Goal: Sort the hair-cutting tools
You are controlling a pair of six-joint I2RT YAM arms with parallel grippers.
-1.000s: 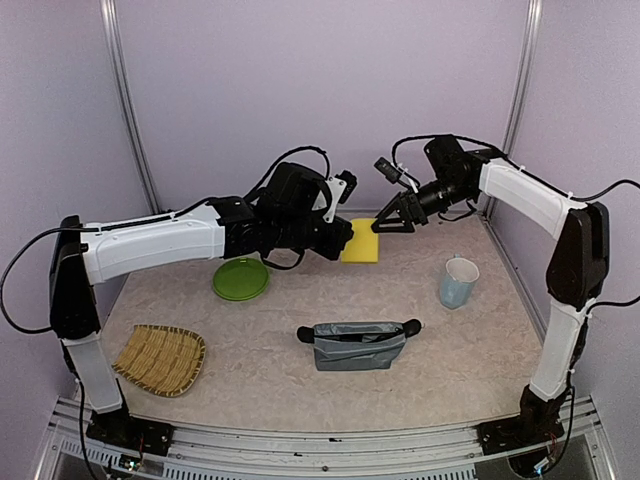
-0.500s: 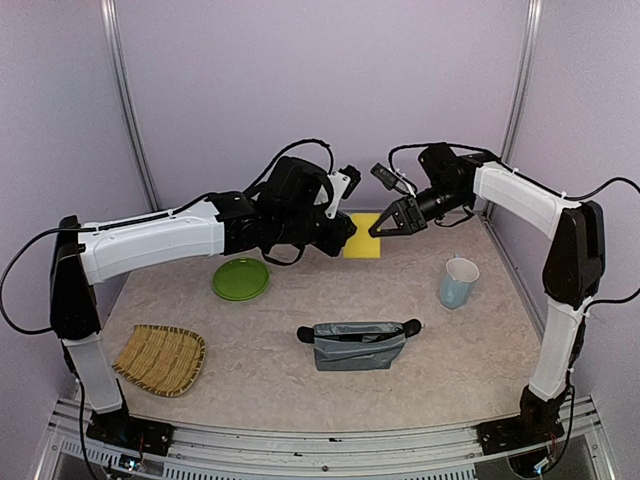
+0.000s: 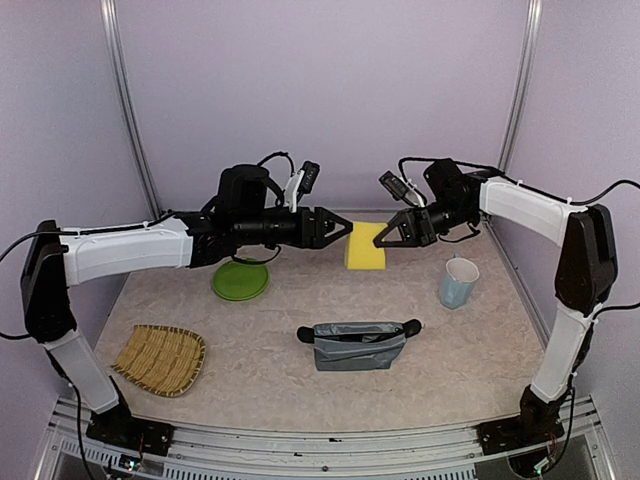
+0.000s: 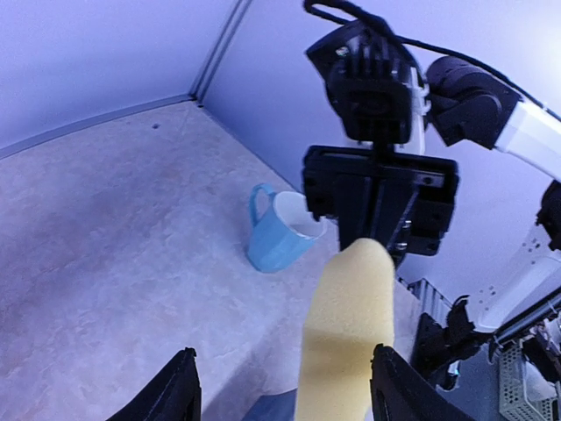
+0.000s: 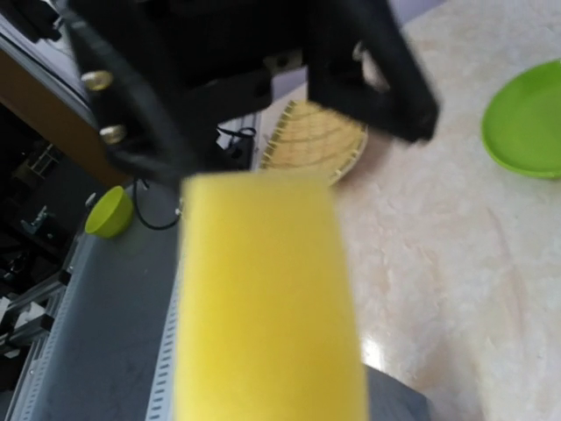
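Observation:
A yellow sponge [image 3: 365, 246] hangs in the air over the back of the table. My right gripper [image 3: 390, 236] is shut on its right end; the sponge fills the right wrist view [image 5: 263, 298] and hides the fingers there. My left gripper [image 3: 337, 228] is open just left of the sponge, with its fingertips [image 4: 186, 386] on either side of the near end [image 4: 346, 333]. The hair-cutting tools are hidden; only black ends [image 3: 412, 325] stick out at both sides of the grey pouch [image 3: 358, 345], and I cannot tell what they are.
A blue mug [image 3: 458, 282] stands at the right. On the left are a green plate [image 3: 240, 279] and, nearer the front edge, a woven basket [image 3: 160, 358]. Purple walls close in the back and both sides.
The right gripper has shut on the sponge. The left gripper, which was holding it, has opened, let go and drawn back a little to the left.

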